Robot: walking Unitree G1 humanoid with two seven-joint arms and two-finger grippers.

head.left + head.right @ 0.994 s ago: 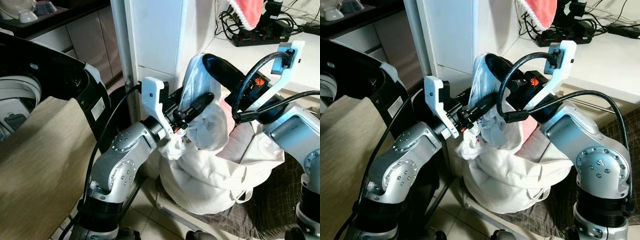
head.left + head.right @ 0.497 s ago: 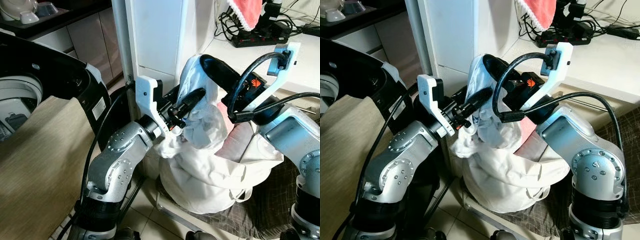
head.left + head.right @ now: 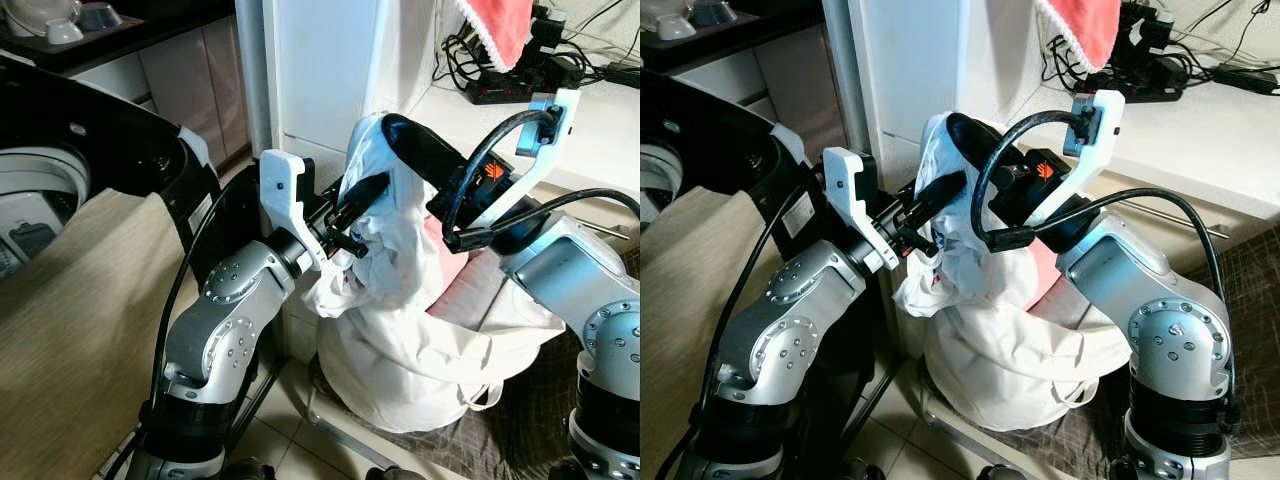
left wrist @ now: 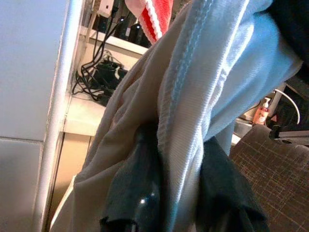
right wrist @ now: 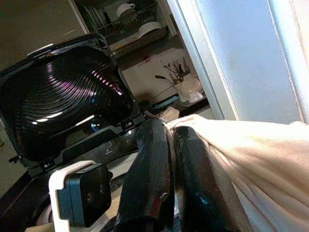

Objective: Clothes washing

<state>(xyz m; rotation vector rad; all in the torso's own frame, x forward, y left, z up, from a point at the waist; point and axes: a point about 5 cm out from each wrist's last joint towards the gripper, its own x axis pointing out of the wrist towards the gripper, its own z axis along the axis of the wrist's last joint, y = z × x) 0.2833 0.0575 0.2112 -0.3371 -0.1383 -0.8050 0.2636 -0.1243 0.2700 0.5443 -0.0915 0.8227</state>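
Washing machine: the washing machine [image 3: 60, 190] fills the upper left of the left eye view, its black lid [image 5: 67, 106] raised and the drum open; a beige cloth [image 3: 70, 330] lies in front of it at lower left.
Laundry bag: the white laundry bag [image 3: 420, 360] sits low in the centre-right of the frame, on a dark chequered mat [image 3: 1240, 300], at the foot of a white cabinet [image 3: 320, 70].
Garment: a pale white-and-blue garment [image 3: 385, 235] is held up out of the bag's mouth in the middle of the frame, stretched between both grippers, well apart from the drum.
Right gripper: the right gripper [image 3: 400, 132] sits at the top of the garment, its black fingers [image 5: 154, 164] pressed together on a cloth edge.
Left gripper: the left gripper [image 3: 365, 190] is just left of centre, pinching a fold of the same garment between its fingers [image 4: 140, 183].
Change: over the last second both arms have drifted slightly to the left in the frame, and the garment is about as far clear of the bag as before; some of that shift may be the head camera moving.
Meaning: this looks like the lift-out stage, with the carry to the drum at upper left not yet done.
Risk: the hanging hem may drag the bag's rim along.
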